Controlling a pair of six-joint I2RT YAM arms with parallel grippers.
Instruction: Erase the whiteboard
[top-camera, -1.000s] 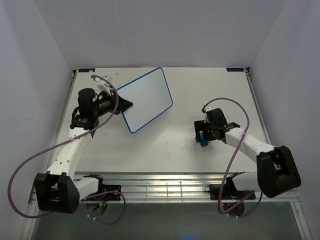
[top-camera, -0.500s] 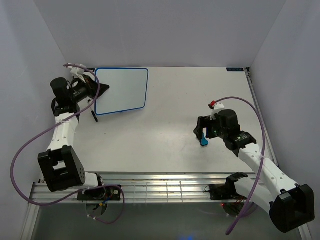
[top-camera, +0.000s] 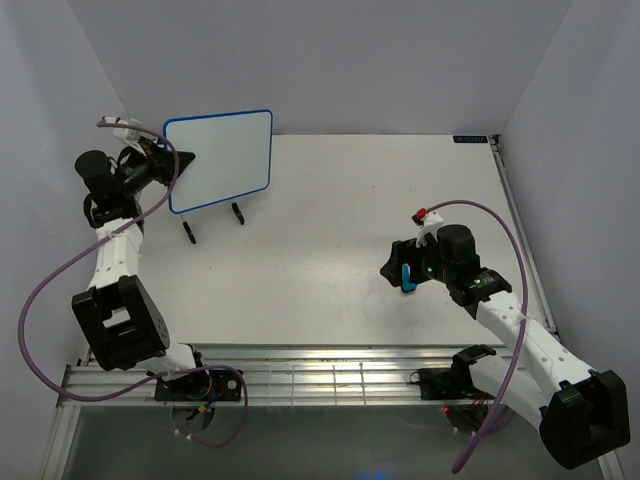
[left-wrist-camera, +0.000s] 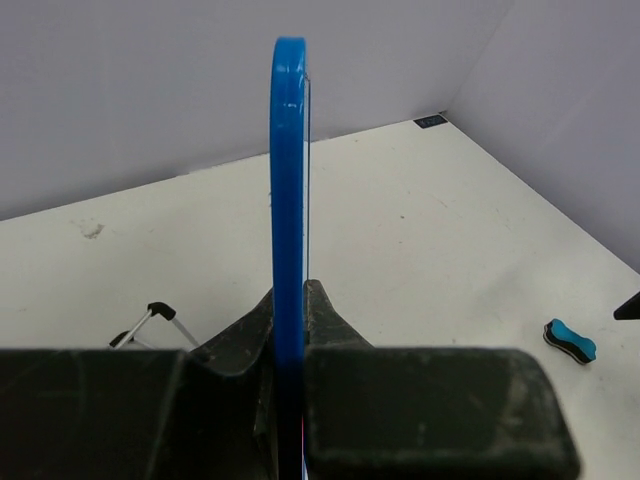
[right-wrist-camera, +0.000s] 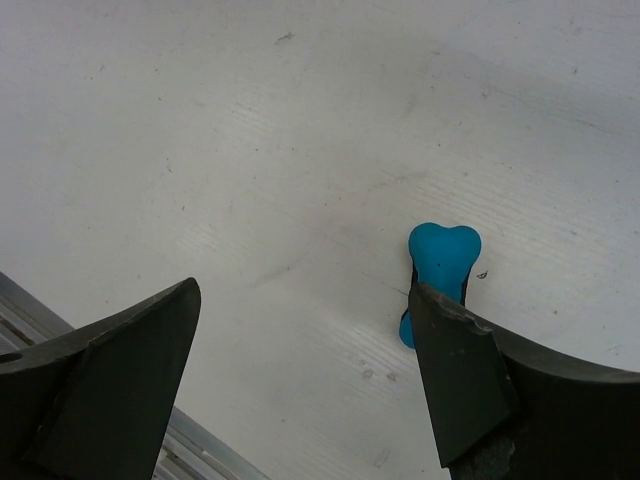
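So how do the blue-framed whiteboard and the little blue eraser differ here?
The white board with the thin blue frame is clamped by its edge in the shut left gripper and held up; the small blue bow-shaped eraser lies loose on the table beside the open right gripper. The board is far larger. Both show blue.

Your left arm reaches up and back, its black two-finger left gripper (top-camera: 178, 158) clamped on the blue-framed white rectangular whiteboard (top-camera: 220, 158), one finger against each face. Your right arm stretches forward and low, its right gripper (right-wrist-camera: 303, 290) spread wide and tilted downward.
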